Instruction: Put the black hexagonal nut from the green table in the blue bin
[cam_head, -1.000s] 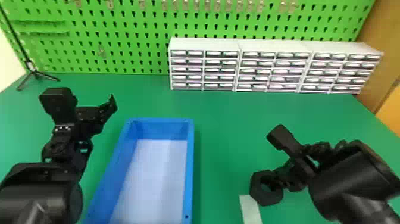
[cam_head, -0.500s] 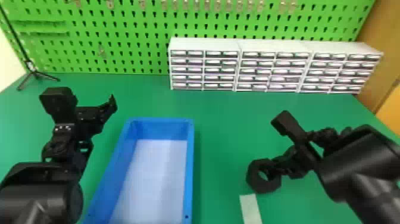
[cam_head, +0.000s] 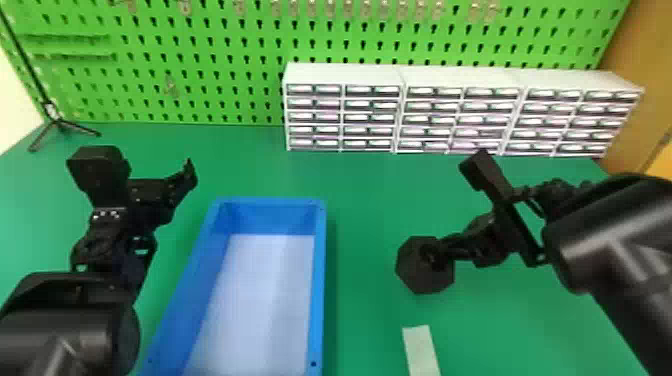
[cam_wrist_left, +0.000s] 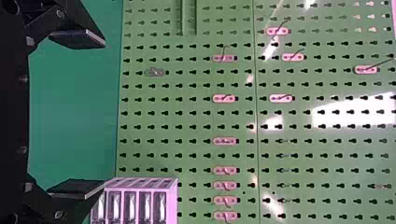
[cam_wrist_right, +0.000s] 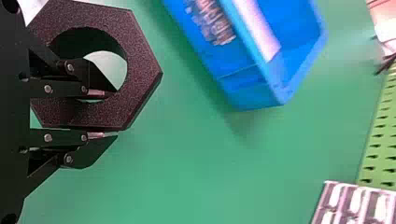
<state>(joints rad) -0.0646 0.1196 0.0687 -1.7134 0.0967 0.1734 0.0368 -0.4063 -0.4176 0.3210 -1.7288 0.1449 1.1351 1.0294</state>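
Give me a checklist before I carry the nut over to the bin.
1. Grip on the nut: ok. The right pincer is closed on the ring, one finger in the hole, the other outside.
2. Nut over the bin: not ok. It is to the bin's right.
3. Bin upright, open side up: ok.
4. Nut high enough to pass the rim: cannot tell.
5. Left pincer out of the path: ok, it seems. It is open, left of the bin.

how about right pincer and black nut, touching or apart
Touching: right wrist view shows the right pincer clamping the black nut, one finger inside its hole, the other outside.
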